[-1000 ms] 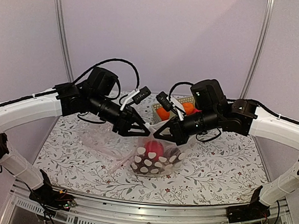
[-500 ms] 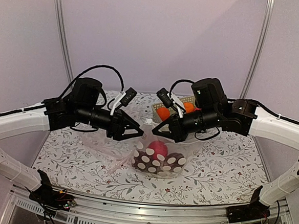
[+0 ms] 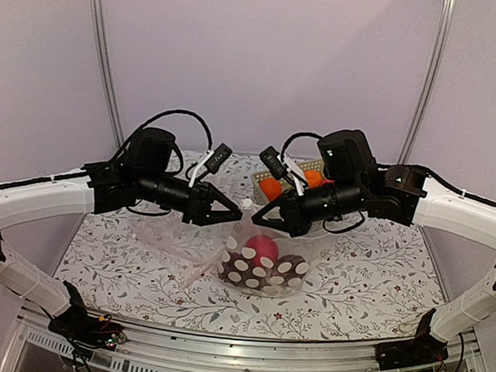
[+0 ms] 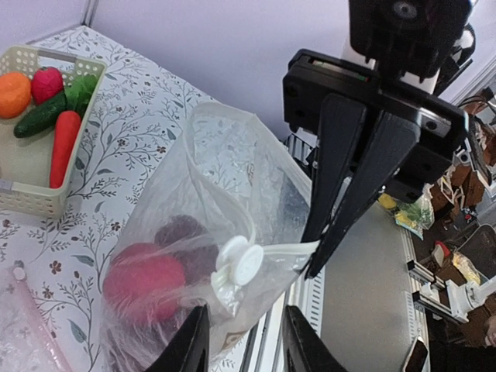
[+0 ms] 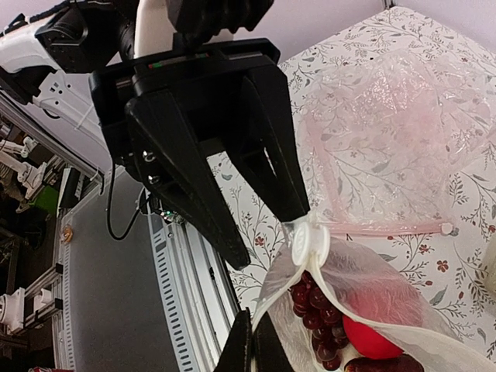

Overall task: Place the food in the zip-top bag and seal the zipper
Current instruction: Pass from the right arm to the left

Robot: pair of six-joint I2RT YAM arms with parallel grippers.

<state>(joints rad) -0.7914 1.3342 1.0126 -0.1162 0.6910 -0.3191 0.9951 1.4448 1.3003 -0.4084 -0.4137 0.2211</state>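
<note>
The dotted zip-top bag [image 3: 263,270] rests on the table between both arms and holds the red fruit [image 3: 265,248] and the dark grapes [image 5: 318,308]. My right gripper [image 3: 256,219] [image 5: 252,316] is shut on the end of the zipper strip [image 4: 288,249]. The white slider [image 4: 240,263] [image 5: 306,244] sits on that strip a short way from the right fingers. My left gripper [image 3: 232,215] [image 4: 246,310] is partly open, its fingers a little apart on either side of the slider, not touching it. The fruit [image 4: 143,279] shows through the plastic.
A plain clear bag [image 3: 167,240] [image 5: 387,139] with a pink strip lies on the table left of the dotted one. A cream basket [image 4: 23,205] with orange fruits [image 3: 271,188], a cucumber and a carrot stands at the back. The table's metal front rail is close below.
My left arm drew back to the left, then came forward again to the bag's top. The bag settled slightly right and lower. My right gripper kept its hold, nearly still.
</note>
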